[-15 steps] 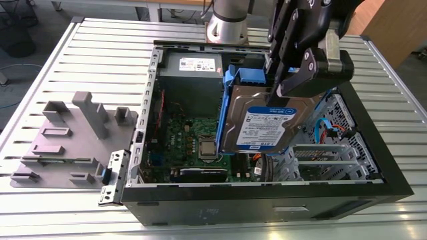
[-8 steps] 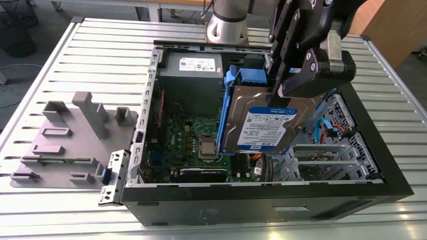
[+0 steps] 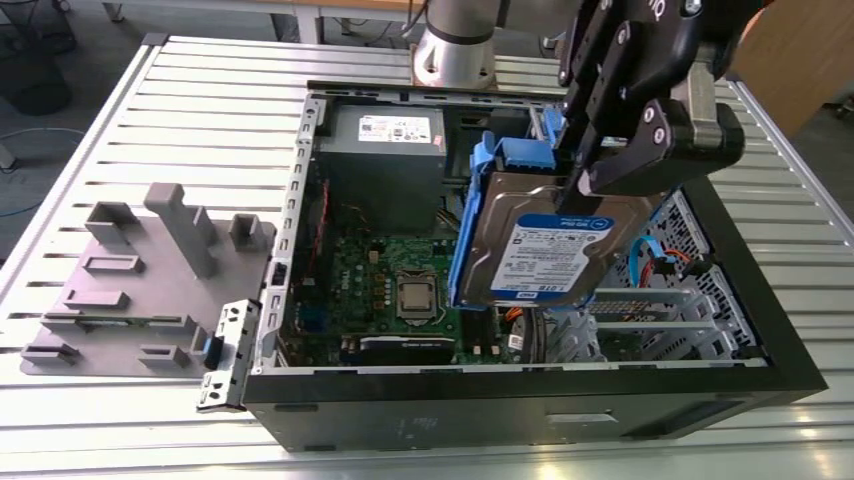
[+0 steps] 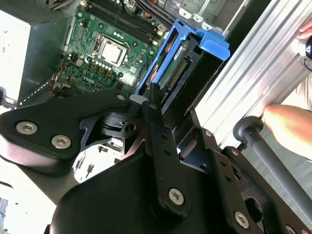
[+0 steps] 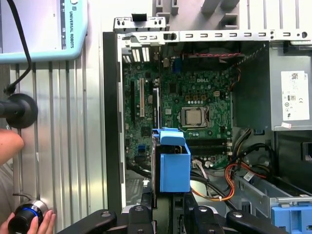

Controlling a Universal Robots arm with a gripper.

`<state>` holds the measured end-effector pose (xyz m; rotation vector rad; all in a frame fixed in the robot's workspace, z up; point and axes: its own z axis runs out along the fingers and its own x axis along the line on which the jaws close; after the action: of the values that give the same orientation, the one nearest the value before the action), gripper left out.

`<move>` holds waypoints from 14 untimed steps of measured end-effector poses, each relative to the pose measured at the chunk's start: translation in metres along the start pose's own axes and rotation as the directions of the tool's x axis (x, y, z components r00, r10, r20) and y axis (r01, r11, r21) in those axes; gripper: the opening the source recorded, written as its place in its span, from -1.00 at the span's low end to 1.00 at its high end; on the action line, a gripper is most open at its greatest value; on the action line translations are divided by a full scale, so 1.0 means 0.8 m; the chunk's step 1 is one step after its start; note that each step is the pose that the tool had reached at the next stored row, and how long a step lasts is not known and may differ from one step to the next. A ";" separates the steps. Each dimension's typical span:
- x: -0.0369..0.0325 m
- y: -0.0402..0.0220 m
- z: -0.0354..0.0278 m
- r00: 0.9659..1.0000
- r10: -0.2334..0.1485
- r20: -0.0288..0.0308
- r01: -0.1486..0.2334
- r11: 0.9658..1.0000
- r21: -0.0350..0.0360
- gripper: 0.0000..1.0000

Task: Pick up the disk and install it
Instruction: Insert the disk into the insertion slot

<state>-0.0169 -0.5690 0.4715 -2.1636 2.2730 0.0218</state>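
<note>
Exterior view: the disk (image 3: 547, 255) is clamped at its upper end by the gripper (image 3: 597, 185). It is hung on edge over the open computer case (image 3: 534, 395), its long axis nearly vertical and its label turned toward the camera.

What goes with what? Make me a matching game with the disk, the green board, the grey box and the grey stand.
1 disk
2 green board
3 grey box
4 grey stand

A on the table, outside the case
B held by the tool
C flat on the case floor
D in a corner of the case

Pairs: 1-B; 2-C; 3-D; 4-A
</note>
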 end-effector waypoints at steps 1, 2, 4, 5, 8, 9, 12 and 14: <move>-0.0001 -0.0025 0.0001 1.000 0.000 0.000 0.000 1.000 0.000 -0.31; -0.0002 -0.0052 0.0001 1.000 0.000 0.000 0.000 1.000 0.000 -0.31; -0.0005 -0.0107 0.0003 1.000 0.000 0.000 0.000 1.000 0.000 -0.31; -0.0006 -0.0136 0.0004 1.000 0.000 0.000 0.000 1.000 0.000 -0.31; -0.0011 -0.0229 0.0008 1.000 0.000 0.000 0.000 1.000 0.000 -0.31; -0.0013 -0.0263 0.0009 1.000 0.000 0.000 0.000 1.000 0.000 -0.31; -0.0018 -0.0362 0.0011 1.000 0.000 0.000 0.000 1.000 0.000 -0.31; -0.0021 -0.0420 0.0015 1.000 0.000 0.000 0.000 1.000 0.000 -0.31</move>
<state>0.0167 -0.5690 0.4701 -2.1637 2.2731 0.0216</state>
